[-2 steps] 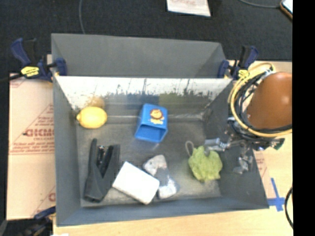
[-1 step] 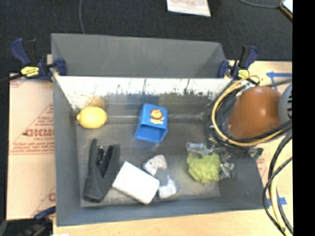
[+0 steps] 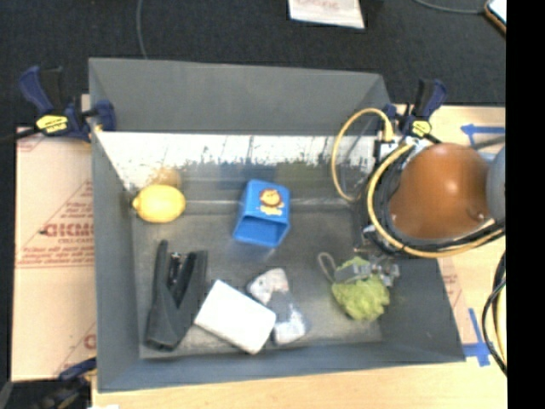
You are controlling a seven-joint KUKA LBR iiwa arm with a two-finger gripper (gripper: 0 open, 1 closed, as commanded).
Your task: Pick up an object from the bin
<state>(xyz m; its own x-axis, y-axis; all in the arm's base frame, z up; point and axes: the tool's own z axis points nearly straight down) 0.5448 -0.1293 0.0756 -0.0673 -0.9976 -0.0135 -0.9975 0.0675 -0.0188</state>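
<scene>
The tool (image 3: 375,267) hangs low at the bin's (image 3: 255,100) lower right, just over a green fuzzy lump (image 3: 362,300). Released or clenched, I cannot tell. Nothing looks lifted yet.

The grey bin (image 3: 255,100) holds a yellow lemon (image 3: 159,204), a blue box (image 3: 263,214) printed with an orange-and-yellow cartoon face, a black stapler (image 3: 174,292), a white block (image 3: 235,315) and a green lump (image 3: 361,298).

Dark speckled floor (image 3: 221,20) with thin cable (image 3: 140,20)

Top of green lump (image 3: 362,302) under claw (image 3: 375,271)
</scene>
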